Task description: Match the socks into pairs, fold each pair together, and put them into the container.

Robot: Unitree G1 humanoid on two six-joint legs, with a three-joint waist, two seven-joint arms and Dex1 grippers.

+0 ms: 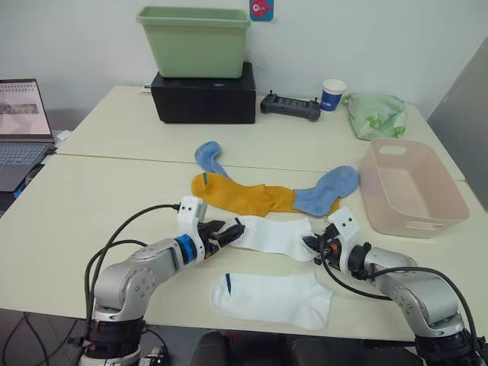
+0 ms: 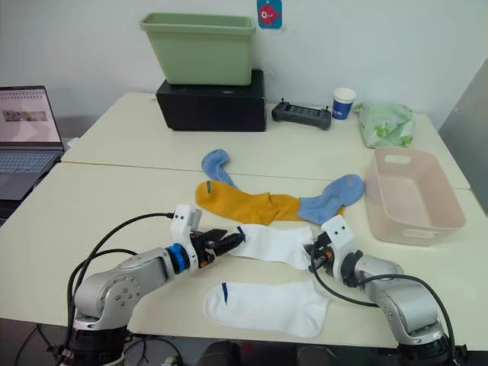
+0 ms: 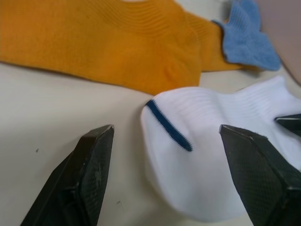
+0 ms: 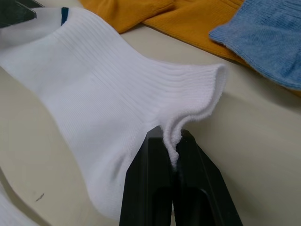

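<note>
The pale pink container point(image 1: 414, 191) sits on the worktop point(image 1: 91, 206) at the robot's right. A white sock point(image 1: 276, 235) lies flat between both tools. The right tool point(image 1: 315, 245) pinches its cuff edge; the left tool point(image 1: 226, 232) spreads wide around its toe end.

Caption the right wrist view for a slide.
Right gripper shut on the ribbed white ankle sock's cuff, mustard-yellow socks and light blue sock beyond.

Head cameras look down; both wrist cameras closely share the white sock point(image 3: 211, 155).
</note>
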